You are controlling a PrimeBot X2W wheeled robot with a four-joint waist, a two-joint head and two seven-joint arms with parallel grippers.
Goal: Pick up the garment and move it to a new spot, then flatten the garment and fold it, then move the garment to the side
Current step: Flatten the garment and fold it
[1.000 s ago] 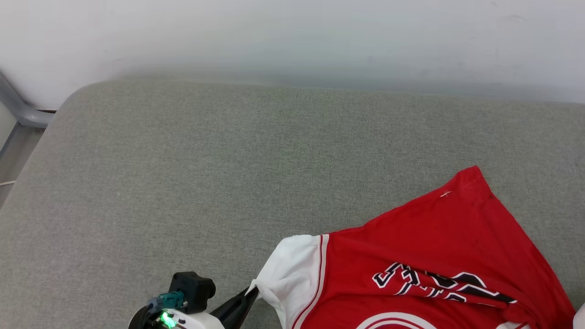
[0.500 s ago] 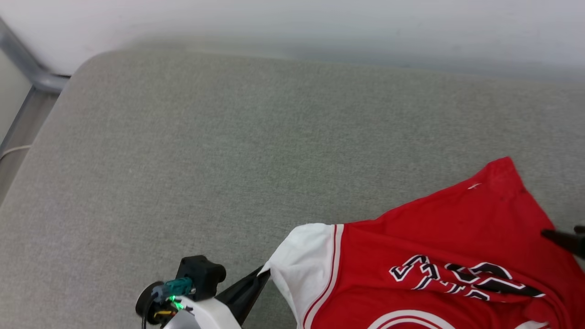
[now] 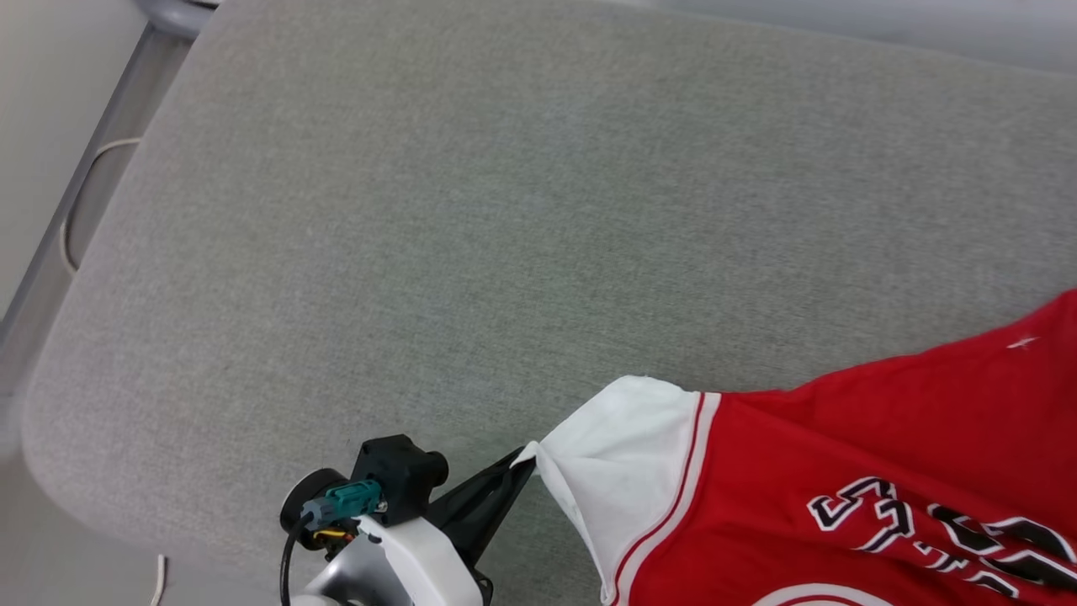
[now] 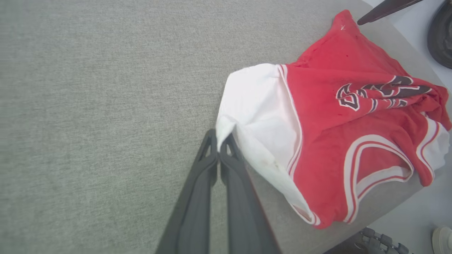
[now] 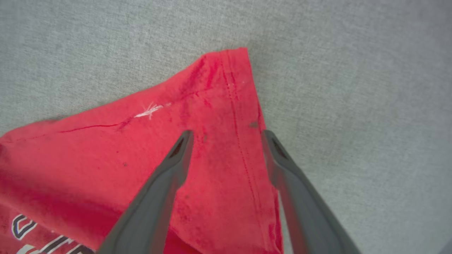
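Nearest the robot, the left gripper [image 3: 517, 468] pinches the garment [image 3: 841, 446] by its white sleeve [image 3: 618, 429], likely anchoring it for spreading, the shirt lying rumpled at the grey cushion's [image 3: 421, 252] near-right edge, while farther off the right gripper [image 5: 226, 135] hangs wide open over the red hem corner [image 5: 229, 70].

The shirt [image 3: 892, 421] is soft matt knit cloth, a little fuzzy. The grey cushion [image 3: 471, 236] under it is coarse woven fabric. The left gripper [image 4: 219, 137] has fingers of matt dark plastic.
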